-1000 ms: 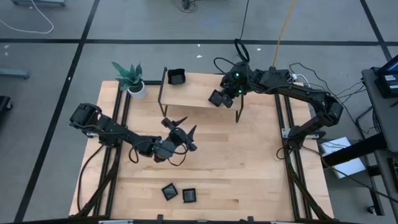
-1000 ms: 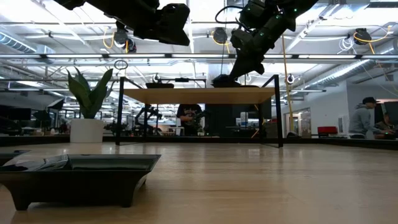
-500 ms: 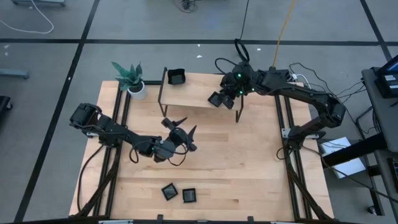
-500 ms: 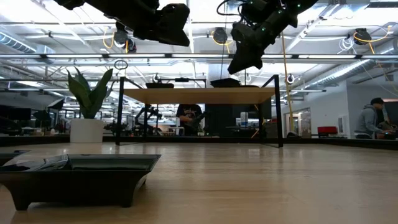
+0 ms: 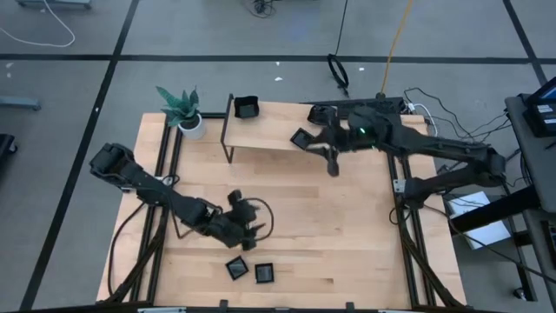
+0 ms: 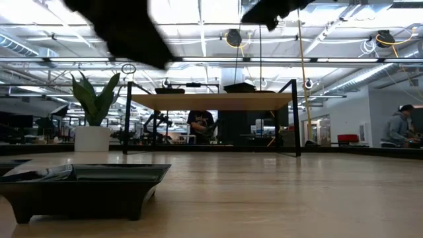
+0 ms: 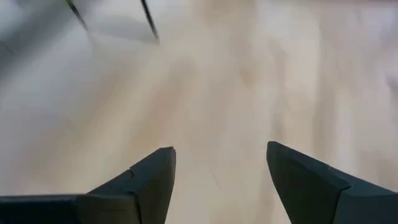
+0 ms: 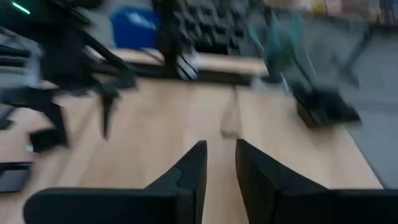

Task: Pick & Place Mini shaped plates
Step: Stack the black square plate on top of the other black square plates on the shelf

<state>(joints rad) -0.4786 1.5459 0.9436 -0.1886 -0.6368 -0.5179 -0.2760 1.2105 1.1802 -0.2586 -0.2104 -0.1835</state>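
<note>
Two black mini shaped plates lie flat on the table near its front edge; the low view shows one close up. Three more sit on a small raised wooden shelf: one at its far left corner, two toward its right end. My left gripper hangs open just above and beyond the two near plates, with only bare wood between its fingers. My right gripper is raised beside the shelf's right end, open by a narrow gap, holding nothing.
A potted green plant stands at the table's far left corner, left of the shelf. The shelf stands on thin dark legs. Bare wood lies between the shelf and the near plates. People move in the room behind.
My right gripper has let go of a plate at the shelf's right end, risen and drawn back toward the table's right edge; the plate stays on the shelf. My left gripper has swung toward the near edge, toward the two near plates, and tipped downward, still open.
</note>
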